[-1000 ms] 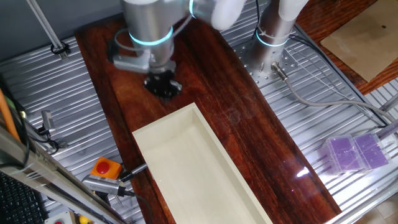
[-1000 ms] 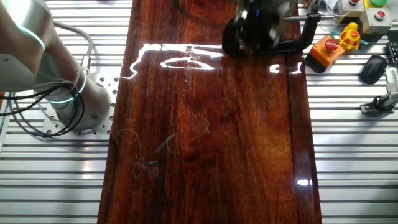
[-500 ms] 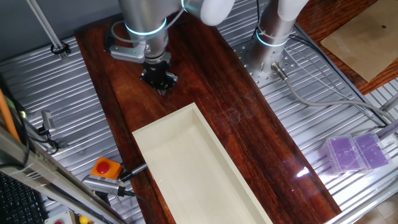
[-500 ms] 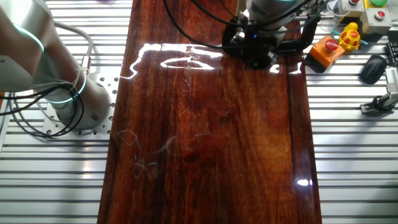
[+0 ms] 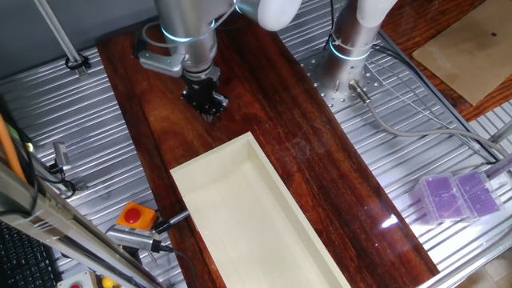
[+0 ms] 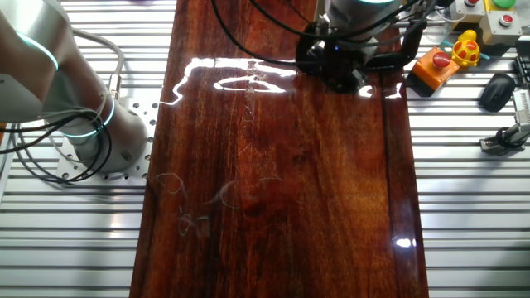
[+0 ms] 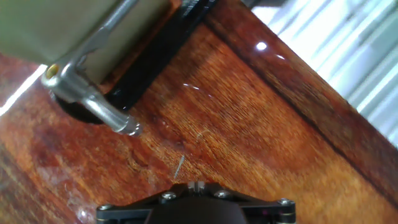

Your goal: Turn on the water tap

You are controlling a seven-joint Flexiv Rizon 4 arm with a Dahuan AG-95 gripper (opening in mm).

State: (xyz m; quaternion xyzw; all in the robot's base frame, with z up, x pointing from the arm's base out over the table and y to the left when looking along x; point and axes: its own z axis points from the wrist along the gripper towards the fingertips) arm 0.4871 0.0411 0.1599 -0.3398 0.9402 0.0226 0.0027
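In the hand view the small chrome water tap (image 7: 93, 104) stands at the upper left, its metal lever slanting down to the right over the wood. It sits beside a black C-clamp (image 7: 163, 42) and a cream block. My gripper (image 7: 196, 185) shows at the bottom edge with its fingertips closed together and empty, some way short of the tap. In one fixed view my gripper (image 5: 206, 102) hangs well above the board just beyond the cream tray; the tap is out of sight. In the other fixed view my gripper (image 6: 335, 66) covers the clamp (image 6: 407, 43).
A long cream tray (image 5: 240, 216) lies on the dark wooden board (image 6: 281, 182). An orange button box (image 6: 435, 64) and a black mouse (image 6: 497, 89) lie on the metal table beside the clamp. A purple box (image 5: 460, 196) sits far right.
My gripper moved from beside the tray's end a little farther away from the tray and stayed well above the board; over the last half second it hardly shifted.
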